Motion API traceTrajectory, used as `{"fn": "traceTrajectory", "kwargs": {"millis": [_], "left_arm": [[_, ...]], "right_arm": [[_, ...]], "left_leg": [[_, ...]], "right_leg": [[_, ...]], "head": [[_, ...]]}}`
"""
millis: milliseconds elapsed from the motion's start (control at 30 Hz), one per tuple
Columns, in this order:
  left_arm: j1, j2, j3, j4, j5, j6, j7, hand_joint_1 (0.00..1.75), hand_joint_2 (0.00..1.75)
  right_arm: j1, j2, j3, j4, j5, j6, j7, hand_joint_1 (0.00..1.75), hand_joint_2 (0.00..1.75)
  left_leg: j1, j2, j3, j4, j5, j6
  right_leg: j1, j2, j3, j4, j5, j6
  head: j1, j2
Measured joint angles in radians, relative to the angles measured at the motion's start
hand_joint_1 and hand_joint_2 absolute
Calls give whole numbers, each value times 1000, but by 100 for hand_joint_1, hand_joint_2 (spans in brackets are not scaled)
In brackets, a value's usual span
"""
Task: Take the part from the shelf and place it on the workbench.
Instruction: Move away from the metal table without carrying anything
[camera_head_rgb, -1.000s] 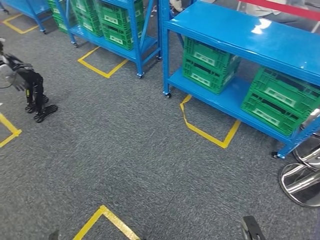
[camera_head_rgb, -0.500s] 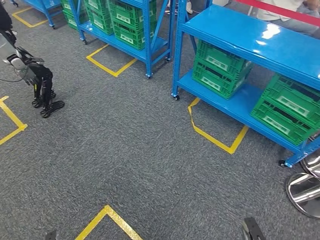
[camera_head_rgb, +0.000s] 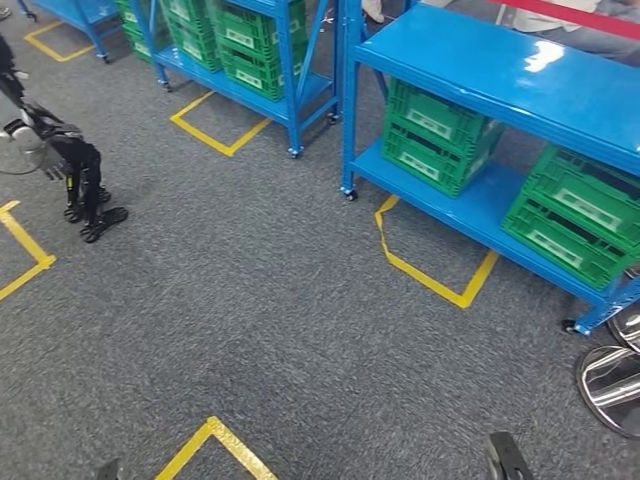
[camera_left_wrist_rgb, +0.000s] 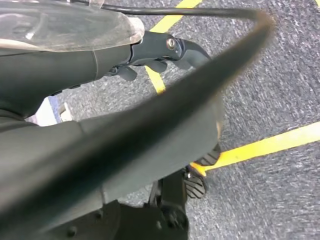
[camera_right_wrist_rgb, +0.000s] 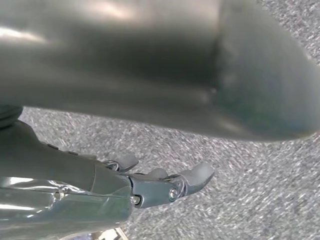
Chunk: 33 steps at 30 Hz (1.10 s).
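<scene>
A blue shelf rack (camera_head_rgb: 528, 80) stands ahead on the right. Two stacks of green crates (camera_head_rgb: 434, 135) (camera_head_rgb: 581, 215) sit on its lower board, and what they hold is hidden. A second blue rack (camera_head_rgb: 302, 60) with more green crates (camera_head_rgb: 249, 40) stands further back on the left. My left hand (camera_left_wrist_rgb: 162, 50) hangs over the grey carpet with its dark fingers stretched out and nothing in them. My right hand (camera_right_wrist_rgb: 166, 182) also hangs over the carpet, fingers extended and apart, holding nothing. Both hands are far from the racks.
Yellow tape marks (camera_head_rgb: 434, 280) (camera_head_rgb: 215, 135) (camera_head_rgb: 211, 445) outline squares on the carpet. A dark jointed device with a clear disc (camera_head_rgb: 75, 180) stands at the far left. Chrome round bases (camera_head_rgb: 611, 385) sit at the right edge. A red barrier (camera_head_rgb: 573, 15) runs behind the near rack.
The whole picture slid to the right and slightly down, then steadied: my view has turned, and the racks have not moved.
</scene>
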Motion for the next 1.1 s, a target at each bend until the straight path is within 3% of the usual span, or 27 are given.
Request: {"fn": "traceTrajectory", "kwargs": {"millis": [33, 67, 133, 200, 233, 367, 433, 500, 533, 567, 600, 667, 700, 733, 800, 900, 967, 1033, 1067, 1100], "left_arm": [[2, 0, 0, 0, 0, 0, 0, 0, 0], [3, 0, 0, 0, 0, 0, 0, 0, 0], [5, 0, 0, 0, 0, 0, 0, 0, 0], [3, 1, 0, 0, 0, 0, 0, 0, 0], [3, 1, 0, 0, -1, 0, 0, 0, 0], [2, 1, 0, 0, -1, 0, 0, 0, 0], [1, 1, 0, 0, -1, -1, 0, 0, 0], [1, 2, 0, 0, -1, -1, 0, 0, 0], [2, 2, 0, 0, -1, -1, 0, 0, 0], [2, 2, 0, 0, -1, -2, 0, 0, 0], [3, 2, 0, 0, -1, -2, 0, 0, 0], [4, 0, 0, 0, -1, -2, 0, 0, 0], [4, -1, 0, 0, -1, -2, 0, 0, 0], [3, -2, 0, 0, -2, -2, 0, 0, 0], [3, -2, 0, 0, -2, -2, 0, 0, 0], [3, -1, 0, 0, -3, -2, 0, 0, 0], [1, 0, 0, 0, -3, -2, 0, 0, 0], [0, 0, 0, 0, -3, -2, 0, 0, 0], [1, 0, 0, 0, -3, -2, 0, 0, 0], [3, 0, 0, 0, -3, -2, 0, 0, 0]], "right_arm": [[0, 0, 0, 0, 0, 0, 0, 0, 0], [1, 0, 1, 1, -1, 0, 0, 0, 0], [1, 0, 2, 1, -1, 0, 0, 0, 0], [0, 0, 2, 1, -1, 0, 0, 0, 0], [-1, 0, 2, 1, -1, 0, -1, 0, 0], [-2, 0, 3, 1, -1, 0, -2, 0, 0], [-2, 0, 4, 2, -1, 0, -2, 0, 0], [0, 0, 4, 2, 0, -1, -2, 0, 0], [1, 0, 5, 2, 1, -1, -2, 0, 0], [2, 0, 5, 2, 2, -1, -2, 0, 0], [2, 0, 6, 3, 4, -2, -1, 0, 0], [2, 0, 8, 3, 7, -6, -1, 0, 0], [2, 0, 8, 3, 8, -9, -1, 0, 0], [2, 0, 9, 4, 8, -11, -1, 0, 0], [2, 0, 10, 5, 8, -17, -2, 0, 0], [5, 1, 11, 5, 4, -20, -8, 0, 0], [3, 1, 12, 5, 2, -21, -12, 0, 0], [1, 1, 15, 5, 0, -21, -14, 0, 0], [1, 1, 16, 5, 0, -21, -15, 0, 0], [1, 1, 18, 5, 0, -22, -15, 0, 0]], "left_leg": [[2, 0, -26, 34, 1, -1], [4, 0, -31, 27, 24, -2], [9, 2, 10, -95, 106, -2], [10, 3, 60, -214, 154, 1], [8, 3, 71, -239, 156, 5], [2, 1, 83, -248, 145, 30], [3, 3, 91, -251, 141, 42], [-1, 3, 99, -251, 134, 50], [-4, 2, 104, -251, 130, 52], [-6, 1, 109, -251, 126, 54], [-8, 0, 117, -251, 121, 54], [-9, -1, 134, -252, 110, 53], [-10, -2, 140, -252, 105, 50], [-11, -2, 143, -252, 101, 47], [-11, -2, 142, -254, 100, 39], [-12, -1, 141, -245, 90, 25], [-10, 0, 93, -149, 41, 14], [-5, 0, 9, -1, -13, 5], [-2, 0, -22, 44, -19, 1], [1, 0, -34, 49, -3, -2]], "right_leg": [[0, 0, 4, 0, -3, -1], [0, 0, 8, 0, -7, 0], [-2, 1, 22, 0, -17, 4], [0, 2, 26, 2, -29, 14], [1, 2, 27, 2, -35, 19], [-4, 1, 29, 16, -57, 37], [-6, 1, -15, 116, -110, 42], [-6, 1, -98, 274, -173, 43], [-6, 2, -130, 327, -185, 42], [-5, 2, -146, 344, -175, 40], [-3, 2, -143, 316, -143, 34], [8, 2, -94, 177, -49, 17], [14, 3, -67, 108, -13, 9], [19, 3, -46, 61, 4, 3], [24, 4, -32, 33, 5, -3], [17, 4, -20, 12, 11, -9], [12, 2, -12, -2, 15, -13], [11, 1, -11, -4, 14, -16], [10, 0, -10, -3, 12, -16], [10, 1, -8, -3, 11, -15]], "head": [[-4, 0], [-6, 0], [-15, 0], [-24, 0], [-23, 0], [-11, 0], [-2, 0], [11, 0], [16, 0], [19, 0], [23, 0], [29, 0], [31, 0], [34, 0], [36, 0], [35, 0], [26, 0], [13, 0], [8, 0], [5, 0]]}}
